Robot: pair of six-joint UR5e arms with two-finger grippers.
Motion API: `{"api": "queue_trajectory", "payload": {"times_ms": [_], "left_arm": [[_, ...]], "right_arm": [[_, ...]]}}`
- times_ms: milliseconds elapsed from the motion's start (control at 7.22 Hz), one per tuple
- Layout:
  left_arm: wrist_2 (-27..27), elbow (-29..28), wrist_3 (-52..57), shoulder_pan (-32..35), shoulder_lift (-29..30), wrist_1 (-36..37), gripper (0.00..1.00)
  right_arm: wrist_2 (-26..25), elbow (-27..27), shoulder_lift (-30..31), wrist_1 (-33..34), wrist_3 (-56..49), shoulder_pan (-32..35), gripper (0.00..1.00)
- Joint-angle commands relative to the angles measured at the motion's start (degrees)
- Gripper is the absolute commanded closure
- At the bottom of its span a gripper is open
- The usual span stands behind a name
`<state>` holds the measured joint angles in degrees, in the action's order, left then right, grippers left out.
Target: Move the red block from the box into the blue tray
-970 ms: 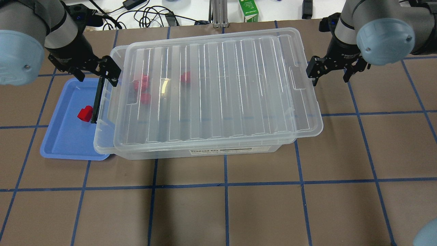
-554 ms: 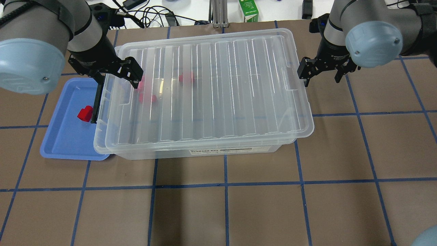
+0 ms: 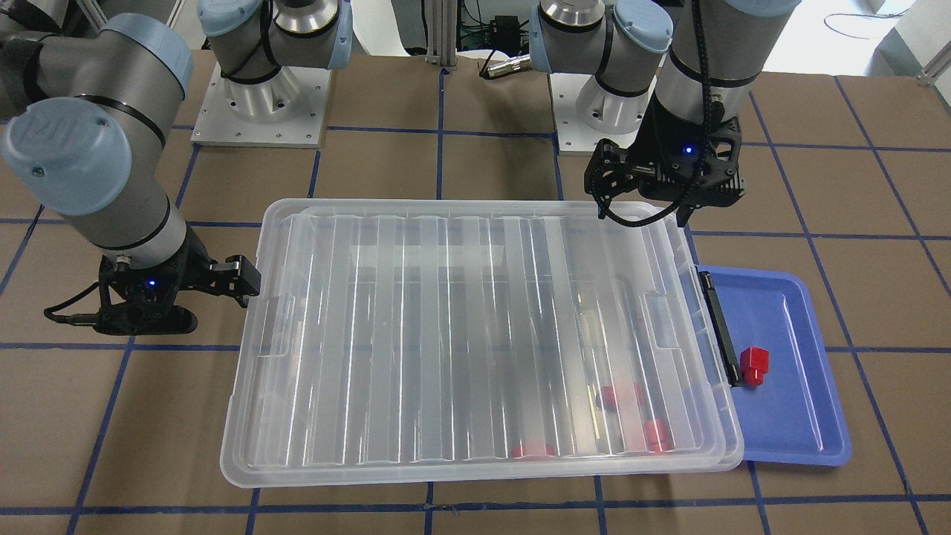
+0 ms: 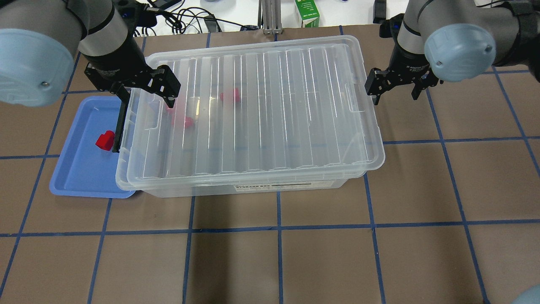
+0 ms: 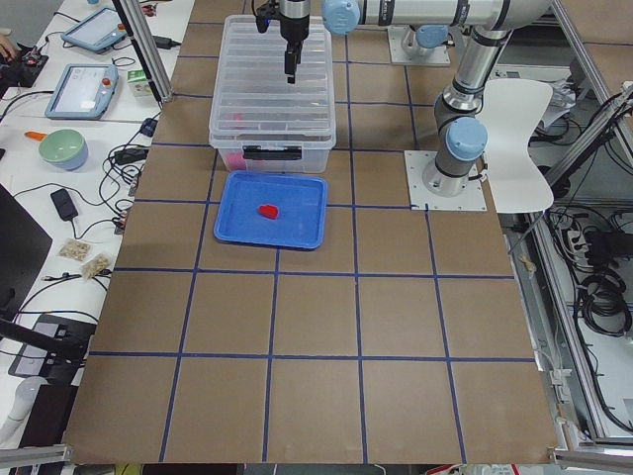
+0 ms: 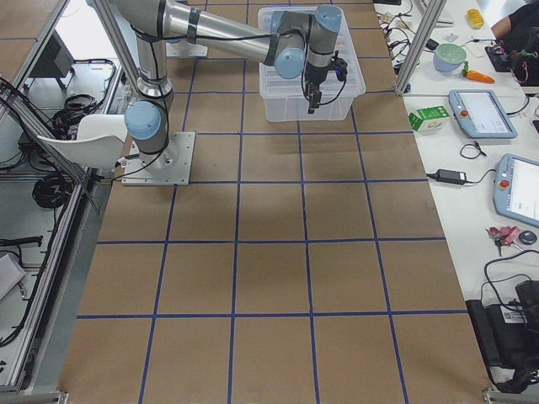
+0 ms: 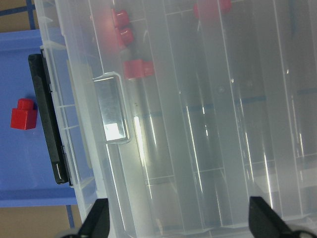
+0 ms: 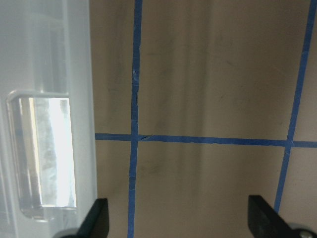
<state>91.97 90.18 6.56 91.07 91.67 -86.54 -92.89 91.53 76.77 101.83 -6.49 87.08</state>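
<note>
Red block (image 4: 105, 140) lying in the blue tray (image 4: 76, 179), just beside the storage box (image 4: 211, 189) and its black latch (image 4: 120, 122). Left end effector (image 4: 145, 95) spread wide over the box's latch end. Right end effector (image 4: 395, 96) likewise open, empty, just off the box's far end.

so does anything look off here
The ribbed clear lid looks slightly offset on the large clear plastic bin, their rims not quite lining up, and the bin's black-latch end overlaps the shallow blue tray.

Green carton (image 4: 307, 14), black cables (image 4: 211, 24) beyond table (image 4: 320, 261) edge
</note>
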Motion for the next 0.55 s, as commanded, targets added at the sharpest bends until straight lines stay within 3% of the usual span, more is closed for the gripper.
{"api": "queue_trajectory", "payload": {"times_ms": [0, 416], "left_arm": [[-1.08, -0.53, -1.10, -0.01, 0.35, -0.99, 0.00], [-1.00, -0.70, -1.11, -0.01, 0.00, -1.79, 0.00]], "right_arm": [[2.10, -1.78, 4.59, -6.08, 1.64, 0.02, 0.00], [2.36, -3.29, 12.51, -15.15, 6.45, 0.11, 0.00]]}}
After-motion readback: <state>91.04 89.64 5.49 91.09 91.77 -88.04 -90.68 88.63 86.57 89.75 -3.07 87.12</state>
